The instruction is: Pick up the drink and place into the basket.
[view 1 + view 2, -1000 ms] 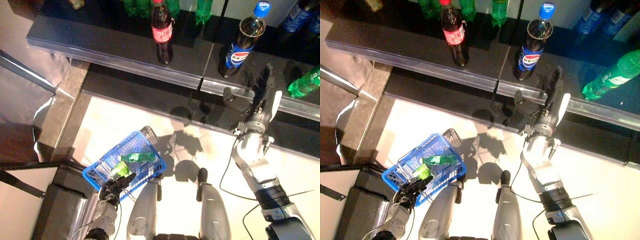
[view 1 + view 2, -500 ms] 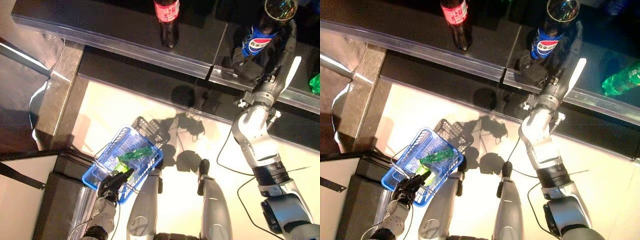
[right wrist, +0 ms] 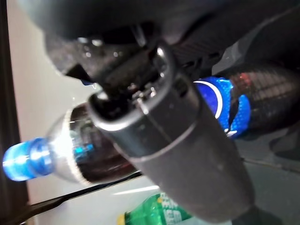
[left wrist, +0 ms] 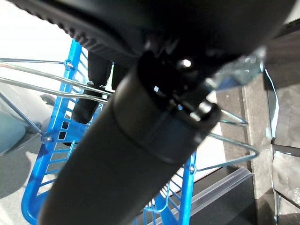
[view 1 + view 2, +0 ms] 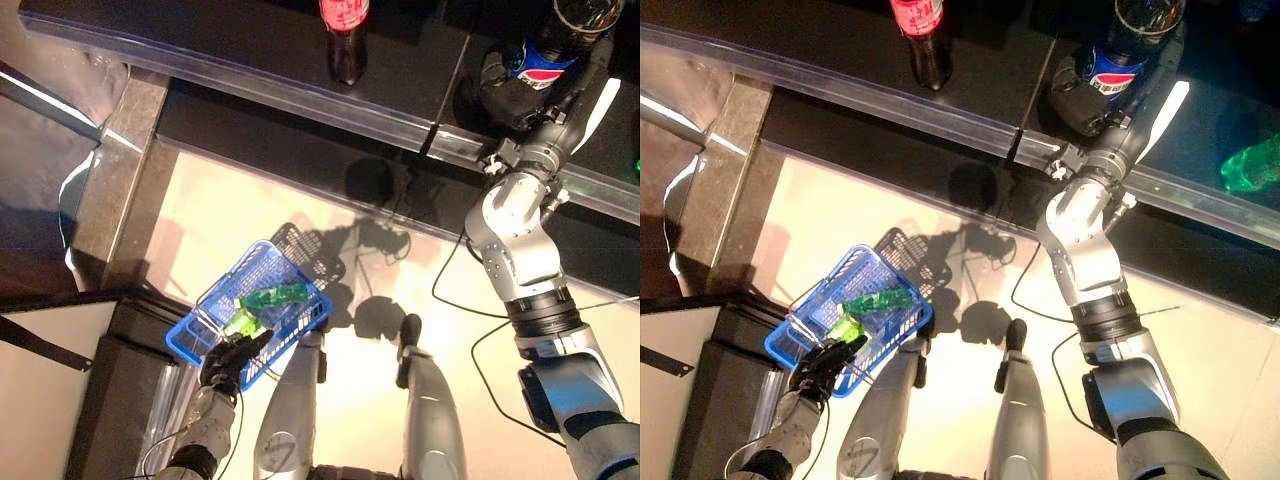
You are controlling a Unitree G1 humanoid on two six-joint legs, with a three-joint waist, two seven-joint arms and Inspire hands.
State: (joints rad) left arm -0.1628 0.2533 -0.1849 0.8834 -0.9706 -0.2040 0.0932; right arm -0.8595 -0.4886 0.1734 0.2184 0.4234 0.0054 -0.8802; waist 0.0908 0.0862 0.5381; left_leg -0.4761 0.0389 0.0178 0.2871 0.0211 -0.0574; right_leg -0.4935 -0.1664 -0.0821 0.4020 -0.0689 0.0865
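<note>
I see the blue plastic basket with wire handles [image 5: 262, 312] low over the pale floor, and inside it lies a green plastic bottle [image 5: 272, 297] on its side. My left hand [image 5: 232, 358] sits at the basket's near rim; in the left wrist view the dark fingers [image 4: 96, 82] curl over a wire handle, so that hand is clasped on the basket.

The drink I am after, a dark cola bottle with a blue label and blue cap [image 5: 1118, 62], stands upright on the dark glossy shelf with a clear front edge [image 5: 250, 75], well away from the basket and not in it. My right arm reaches up from the floor side to the shelf, and my right hand [image 5: 1087, 92] is open around the bottle's lower body; the right wrist view shows the thumb across the front of the bottle and dark fingers [image 3: 262, 44] spread round its labelled part, but the hand has not yet closed on it.

Further along the same shelf, on the basket's side of the blue-label bottle, stands a dark cola bottle with a red label [image 5: 346, 30], apart from my hand. Past the blue-label bottle, away from the basket, a second green bottle [image 5: 1249, 165] stands on the shelf.
</note>
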